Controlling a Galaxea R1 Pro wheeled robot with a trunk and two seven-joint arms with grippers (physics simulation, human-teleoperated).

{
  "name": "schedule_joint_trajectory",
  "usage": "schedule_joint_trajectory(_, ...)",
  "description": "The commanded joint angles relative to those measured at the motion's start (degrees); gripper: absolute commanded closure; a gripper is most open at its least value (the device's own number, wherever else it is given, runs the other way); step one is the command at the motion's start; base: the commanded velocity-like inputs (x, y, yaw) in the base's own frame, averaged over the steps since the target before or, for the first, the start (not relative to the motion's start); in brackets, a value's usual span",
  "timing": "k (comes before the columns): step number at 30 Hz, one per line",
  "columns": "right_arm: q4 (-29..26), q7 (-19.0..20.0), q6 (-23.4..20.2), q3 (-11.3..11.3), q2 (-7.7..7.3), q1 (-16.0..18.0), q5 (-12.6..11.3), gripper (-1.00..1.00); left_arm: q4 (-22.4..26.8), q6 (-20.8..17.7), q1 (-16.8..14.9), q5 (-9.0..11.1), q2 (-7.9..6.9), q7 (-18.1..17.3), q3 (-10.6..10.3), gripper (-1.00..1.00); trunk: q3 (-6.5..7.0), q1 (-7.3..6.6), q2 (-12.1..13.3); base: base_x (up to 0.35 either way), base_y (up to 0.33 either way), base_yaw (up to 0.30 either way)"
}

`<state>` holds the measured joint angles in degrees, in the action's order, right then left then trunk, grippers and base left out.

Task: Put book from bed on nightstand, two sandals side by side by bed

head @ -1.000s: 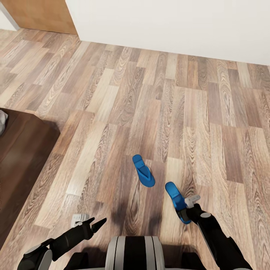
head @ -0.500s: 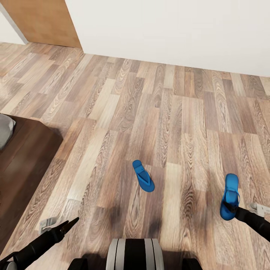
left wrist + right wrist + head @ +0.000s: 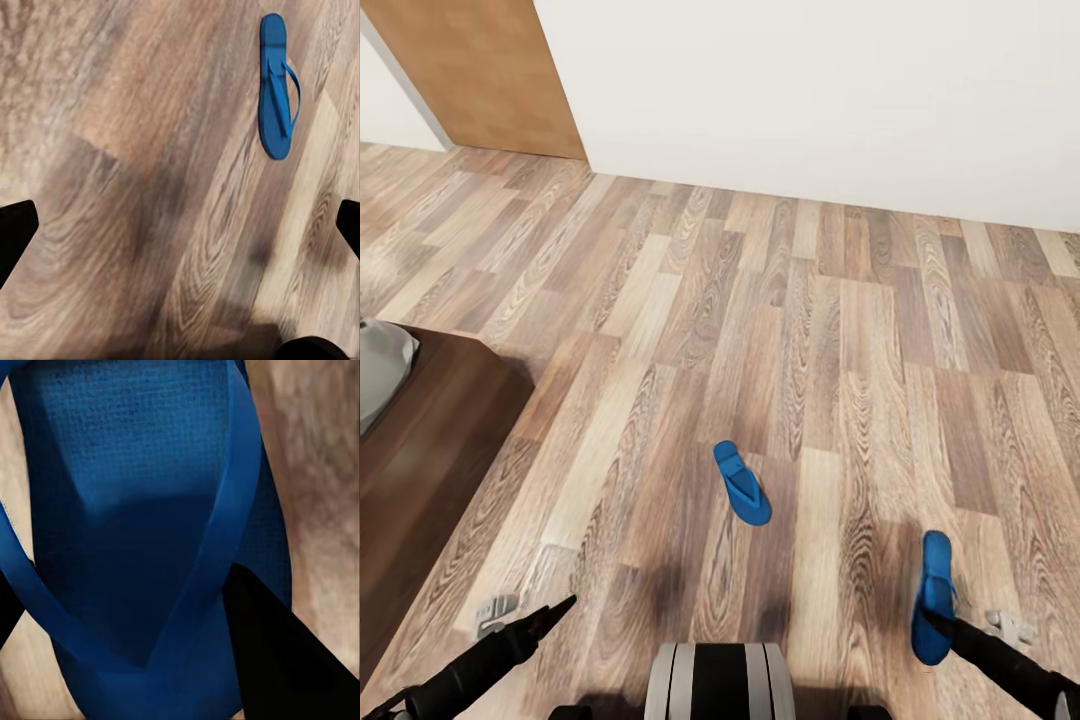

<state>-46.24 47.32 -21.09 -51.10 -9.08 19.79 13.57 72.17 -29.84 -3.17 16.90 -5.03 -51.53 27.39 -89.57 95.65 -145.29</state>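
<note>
The right gripper (image 3: 938,622) is clamped on one blue sandal (image 3: 933,596), held low over the wood-plank floor (image 3: 840,330). The left gripper (image 3: 550,613) hangs with fingers apart, empty. The other sandal (image 3: 742,483) lies flat on the floor between them, well apart from the bed (image 3: 420,440).

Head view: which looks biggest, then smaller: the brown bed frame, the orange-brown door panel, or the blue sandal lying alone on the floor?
1. Bed frame
2. Door panel, cut by the edge, so its rank is unsure
3. Sandal, clearly smallest
</note>
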Motion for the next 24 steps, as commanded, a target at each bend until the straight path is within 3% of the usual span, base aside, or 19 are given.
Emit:
schedule_joint_trajectory(1, 2.2, 0.3, 0.7, -0.2, 0.01, 0.0, 0.9, 1.00, -0.9, 0.3, 0.0, 0.3, 0.00, -0.1, -0.7, -1.00, 0.20, -0.03, 0.0, 0.000, 0.000, 0.000)
schedule_joint_trajectory(2, 4.1, 0.3, 1.8, -0.1, 0.00, 0.0, 2.1, 1.00, -2.0, 0.9, -0.1, 0.3, 0.01, -0.1, -1.7, -1.00, 0.42, -0.06, 0.0, 0.000, 0.000, 0.000)
schedule_joint_trajectory(3, 7.0, 0.3, 3.7, -0.1, 0.00, -0.1, 5.2, 1.00, -3.7, 2.2, -0.1, 0.3, 0.01, 0.0, -3.8, -1.00, 0.64, -0.09, 0.0, 0.000, 0.000, 0.000)
schedule_joint_trajectory(4, 7.9, 0.4, 4.5, -0.1, -0.03, -0.1, 6.6, 1.00, -4.1, 2.7, -0.1, 0.3, 0.01, 0.0, -4.7, -1.00, 0.87, -0.11, 0.0, 0.000, 0.000, 0.000)
schedule_joint_trajectory(8, 10.7, 0.4, 6.9, -0.1, -0.02, -0.1, 9.1, 1.00, -4.9, 3.4, -0.1, 0.3, 0.08, 0.2, -7.0, -1.00, 1.75, -0.21, 0.1, 0.000, 0.000, 0.000)
schedule_joint_trajectory(11, 11.8, 1.7, 8.4, -0.1, -0.04, -0.1, 9.4, 1.00, -5.1, 3.5, -0.1, 0.2, 0.10, 0.3, -7.7, -1.00, 2.42, -0.29, 0.1, 0.000, 0.000, 0.000)
schedule_joint_trajectory(14, 12.2, 8.7, 9.4, -0.2, -0.06, -0.1, 9.5, 1.00, -5.4, 3.6, -0.1, 0.2, 0.04, 0.3, -7.9, -1.00, 3.08, -0.37, 0.2, 0.000, 0.000, 0.000)
schedule_joint_trajectory(17, 12.3, 13.4, 9.6, -0.3, -0.06, -0.1, 9.5, 1.00, -5.8, 3.8, -0.1, 0.2, 0.02, 0.3, -7.9, -1.00, 3.75, -0.45, 0.2, 0.000, 0.000, 0.000)
schedule_joint_trajectory(24, 12.3, 16.1, 10.3, -0.4, -0.06, -0.1, 9.4, 1.00, -6.0, 4.6, -0.1, 0.3, -0.08, 0.3, -7.7, -1.00, 5.30, -0.63, 0.3, 0.000, 0.000, 0.000)
